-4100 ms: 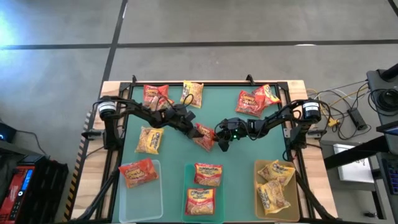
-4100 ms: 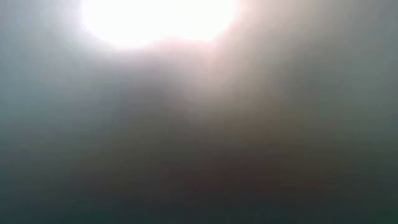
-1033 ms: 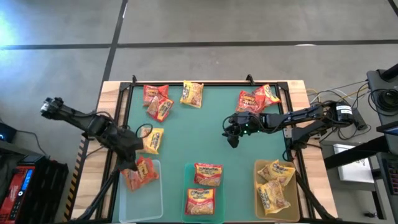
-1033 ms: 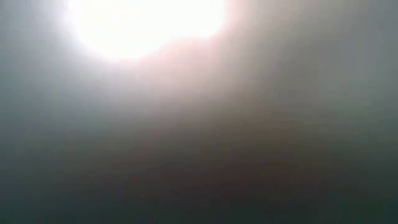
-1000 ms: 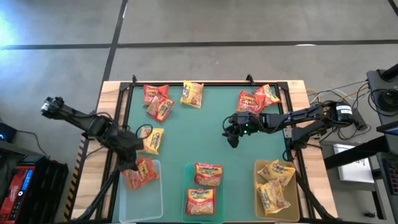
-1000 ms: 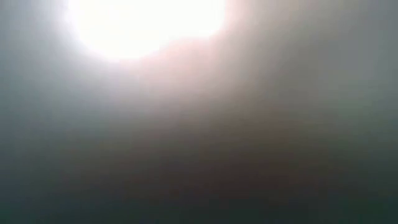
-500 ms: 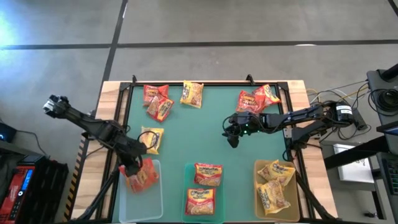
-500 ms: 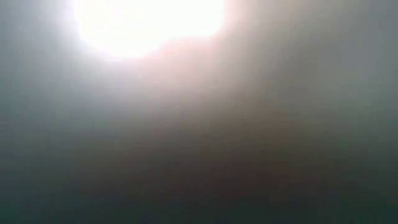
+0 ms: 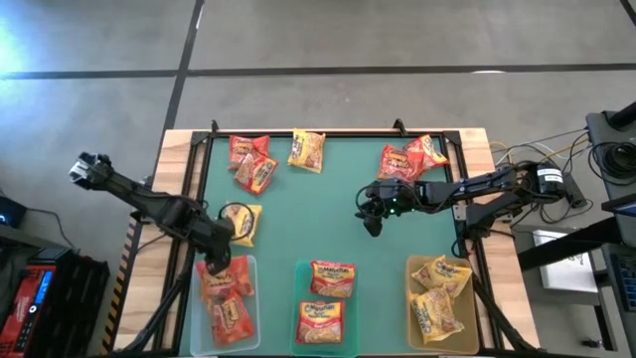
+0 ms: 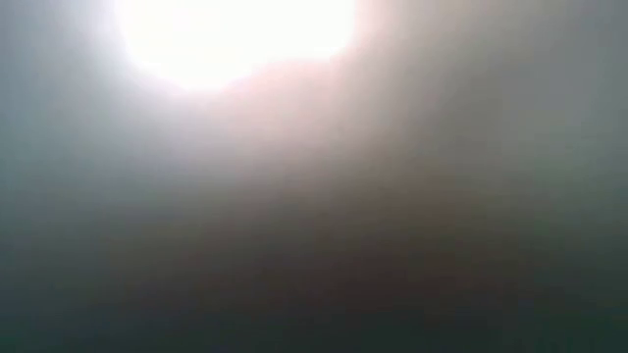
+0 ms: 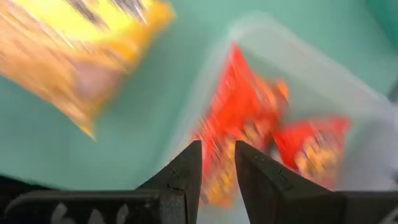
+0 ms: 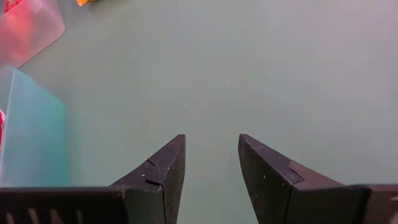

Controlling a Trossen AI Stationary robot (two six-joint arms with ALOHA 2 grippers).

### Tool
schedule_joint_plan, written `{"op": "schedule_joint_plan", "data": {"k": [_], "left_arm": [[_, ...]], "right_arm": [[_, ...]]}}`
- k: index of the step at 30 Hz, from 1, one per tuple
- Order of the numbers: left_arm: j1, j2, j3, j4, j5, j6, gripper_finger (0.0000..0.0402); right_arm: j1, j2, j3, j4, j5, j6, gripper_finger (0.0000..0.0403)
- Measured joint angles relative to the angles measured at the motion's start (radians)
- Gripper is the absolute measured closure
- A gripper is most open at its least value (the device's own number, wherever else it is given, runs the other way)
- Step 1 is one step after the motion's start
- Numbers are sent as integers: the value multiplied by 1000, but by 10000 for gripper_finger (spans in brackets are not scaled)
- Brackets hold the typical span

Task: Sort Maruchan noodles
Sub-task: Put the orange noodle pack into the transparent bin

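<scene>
Released moments earlier, a red packet (image 9: 232, 316) lay in the left bin (image 9: 248, 333) beside another (image 9: 221, 281), as the left gripper (image 9: 217, 265) hung above, fingers slightly parted and empty. The right gripper (image 9: 370, 221) waited open mid-table; six packets remained unsorted.

Green-topped table (image 9: 338, 214): three bins along near edge (image 9: 224, 328), (image 9: 326, 333), (image 9: 444, 333); loose noodle packets (image 9: 307, 150) at far side.
</scene>
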State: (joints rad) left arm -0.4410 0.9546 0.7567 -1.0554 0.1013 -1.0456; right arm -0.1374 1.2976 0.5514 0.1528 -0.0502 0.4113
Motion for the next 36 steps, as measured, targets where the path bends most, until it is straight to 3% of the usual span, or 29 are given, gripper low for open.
{"op": "schedule_joint_plan", "data": {"k": [8,12,19,28,36], "left_arm": [[98,8,0,0,-425,-36,322],[168,19,0,2,-548,-17,322],[318,71,0,127,-560,183,321],[457,180,0,415,-504,554,322],[513,304,0,612,-458,718,322]], "right_arm": [[0,-21,69,-107,5,-55,264],[-2,-21,105,-163,74,-72,264],[-70,-21,192,-447,250,-46,264],[-260,-21,238,-716,260,-28,264],[-349,-37,240,-791,261,-21,264]]}}
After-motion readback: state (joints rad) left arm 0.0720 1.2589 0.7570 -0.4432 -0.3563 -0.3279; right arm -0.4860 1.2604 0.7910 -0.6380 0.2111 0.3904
